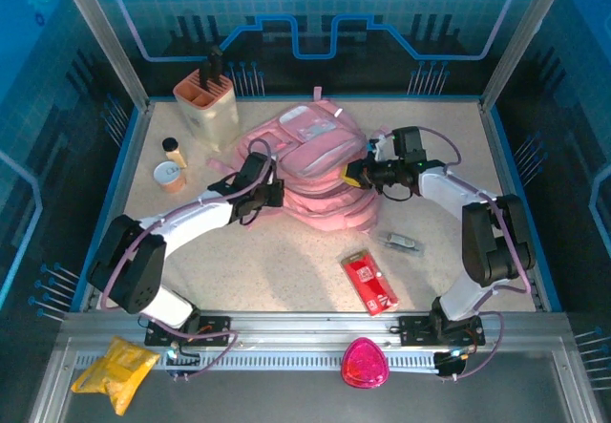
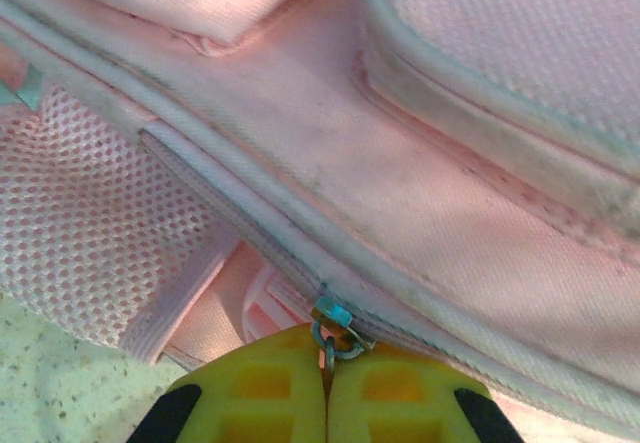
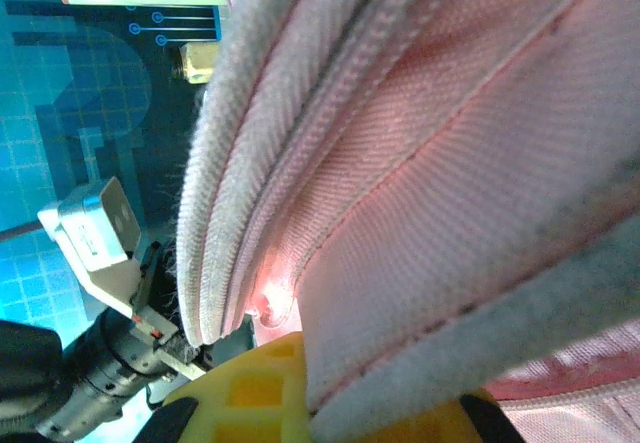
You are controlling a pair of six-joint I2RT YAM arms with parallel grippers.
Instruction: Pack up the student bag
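The student bag (image 1: 304,151), a soft pink backpack, lies on the table's middle back. My left gripper (image 1: 270,194) is at its left edge. In the left wrist view the yellow fingers (image 2: 260,393) are pressed together on the metal zipper pull (image 2: 337,339) of the bag (image 2: 420,203), just below the teal-tipped slider (image 2: 333,315). My right gripper (image 1: 351,173) is at the bag's right side. In the right wrist view its yellow fingers (image 3: 250,393) are shut on a fold of the bag's pink fabric edge (image 3: 420,263), which is lifted close to the camera.
A beige holder (image 1: 205,103) stands at the back left, with a small bottle (image 1: 172,148) and a round tub (image 1: 170,175) near it. A red card (image 1: 368,282) and a small silver item (image 1: 403,242) lie front right. A yellow pouch (image 1: 115,370) and a pink object (image 1: 364,364) rest on the front rail.
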